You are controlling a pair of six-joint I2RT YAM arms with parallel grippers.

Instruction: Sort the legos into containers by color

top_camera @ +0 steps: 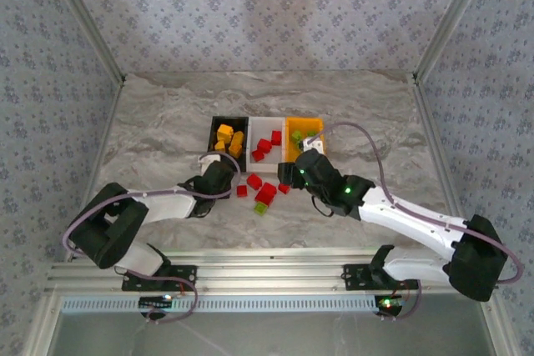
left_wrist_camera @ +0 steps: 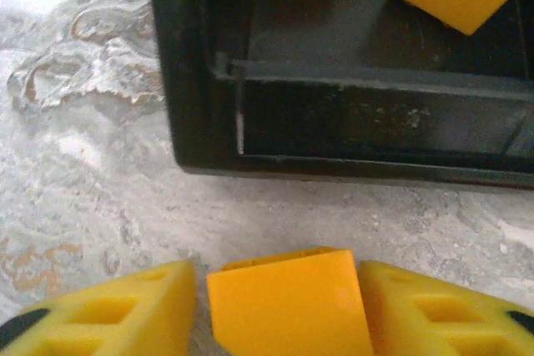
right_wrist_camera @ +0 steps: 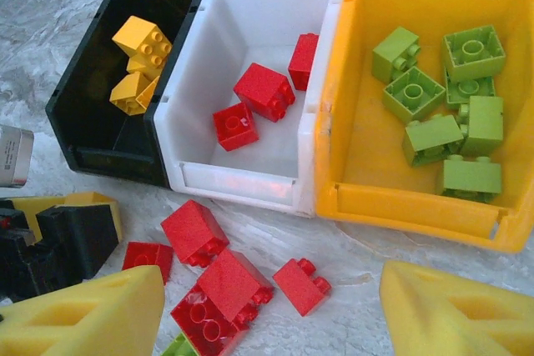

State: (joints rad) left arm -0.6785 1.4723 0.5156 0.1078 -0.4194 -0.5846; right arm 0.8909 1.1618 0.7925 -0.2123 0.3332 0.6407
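My left gripper sits just in front of the black container, closing on an orange-yellow lego low over the table. In the top view it is at that bin's near left corner. Open and holding nothing, my right gripper hovers over loose red legos and a green one. The black container holds orange-yellow legos. Red ones lie in the white container, and green ones in the orange-yellow container.
The three bins stand side by side at mid-table. Loose red bricks lie on the marble between the two grippers. My left arm's black wrist is close to the left of the right gripper. Patterned walls enclose the table.
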